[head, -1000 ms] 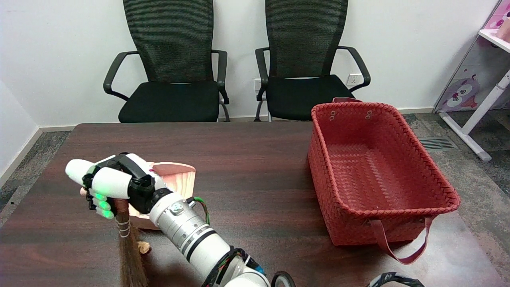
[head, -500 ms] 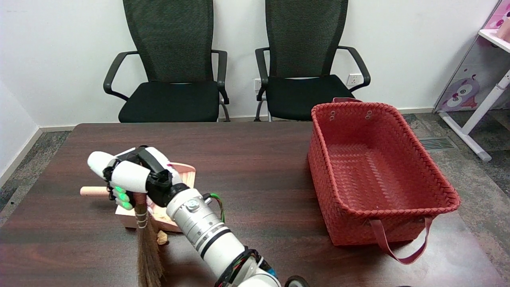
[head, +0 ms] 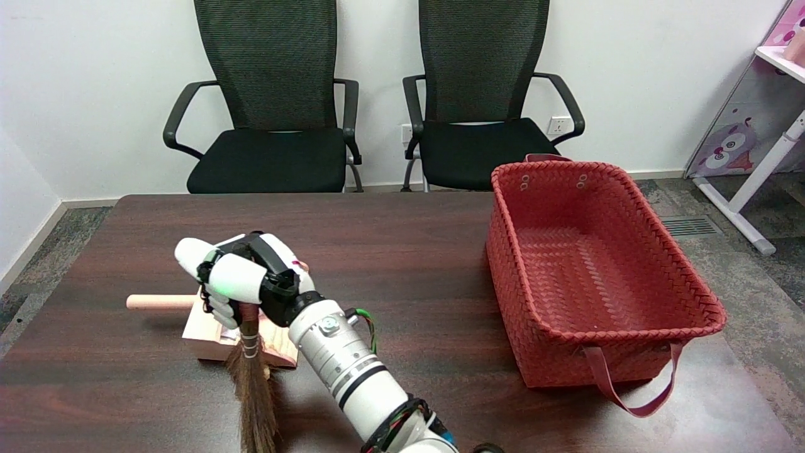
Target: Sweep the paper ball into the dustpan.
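My right hand [head: 242, 280] grips the handle of a small brown broom [head: 253, 390], whose bristles hang down toward the table's near edge. The hand hovers over a pale wooden dustpan [head: 207, 333] and hides most of it. The pan's round handle [head: 160, 302] sticks out to the left. Only a tan scrap of the paper ball [head: 268, 373] shows, beside the bristles at the pan's near right corner. I cannot tell whether the ball lies inside the pan.
A large red woven basket [head: 685, 277] with a strap stands on the right side of the dark wooden table [head: 409, 251]. Two black office chairs [head: 277, 126] stand behind the far edge.
My hand has carried the broom rightward along the dustpan's near side. The paper ball moved right with the bristles and is now mostly hidden. More of the pan's handle shows.
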### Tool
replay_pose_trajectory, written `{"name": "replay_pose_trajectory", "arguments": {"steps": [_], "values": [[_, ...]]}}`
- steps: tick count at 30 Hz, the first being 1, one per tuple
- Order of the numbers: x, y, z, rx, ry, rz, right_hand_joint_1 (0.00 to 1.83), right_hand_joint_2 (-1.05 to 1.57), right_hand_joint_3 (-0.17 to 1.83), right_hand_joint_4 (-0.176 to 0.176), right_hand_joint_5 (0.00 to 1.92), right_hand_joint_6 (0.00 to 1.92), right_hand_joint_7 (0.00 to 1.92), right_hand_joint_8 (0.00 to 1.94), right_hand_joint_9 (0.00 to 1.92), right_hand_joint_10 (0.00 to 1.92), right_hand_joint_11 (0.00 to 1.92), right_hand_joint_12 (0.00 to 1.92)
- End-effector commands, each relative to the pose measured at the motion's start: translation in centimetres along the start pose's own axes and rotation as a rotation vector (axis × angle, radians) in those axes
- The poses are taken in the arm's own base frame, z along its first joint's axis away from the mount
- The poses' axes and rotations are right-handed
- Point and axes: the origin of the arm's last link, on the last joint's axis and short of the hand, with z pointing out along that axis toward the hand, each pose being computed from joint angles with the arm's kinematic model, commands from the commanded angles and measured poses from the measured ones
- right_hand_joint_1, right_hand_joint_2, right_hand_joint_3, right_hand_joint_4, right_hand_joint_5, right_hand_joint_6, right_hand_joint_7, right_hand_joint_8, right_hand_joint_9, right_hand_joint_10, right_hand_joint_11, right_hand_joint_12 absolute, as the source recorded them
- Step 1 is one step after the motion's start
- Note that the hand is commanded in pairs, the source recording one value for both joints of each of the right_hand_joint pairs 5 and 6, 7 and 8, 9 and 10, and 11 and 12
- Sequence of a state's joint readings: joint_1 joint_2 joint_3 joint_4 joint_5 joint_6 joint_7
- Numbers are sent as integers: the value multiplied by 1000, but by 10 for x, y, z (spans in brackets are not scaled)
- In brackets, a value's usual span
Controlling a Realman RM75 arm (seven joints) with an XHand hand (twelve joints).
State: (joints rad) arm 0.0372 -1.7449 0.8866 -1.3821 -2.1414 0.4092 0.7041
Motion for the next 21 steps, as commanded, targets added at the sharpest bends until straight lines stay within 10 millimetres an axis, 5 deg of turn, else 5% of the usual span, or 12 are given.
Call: {"name": "replay_pose_trajectory", "arguments": {"steps": [1, 21], "values": [[23, 1, -21, -20, 59, 50, 948, 1571, 1157, -2, 1920, 1920, 1920, 1920, 1920, 1920, 1920, 1920], [61, -26, -36, 25, 71, 56, 979, 1571, 1244, 30, 1920, 1920, 1920, 1920, 1920, 1920, 1920, 1920]]}}
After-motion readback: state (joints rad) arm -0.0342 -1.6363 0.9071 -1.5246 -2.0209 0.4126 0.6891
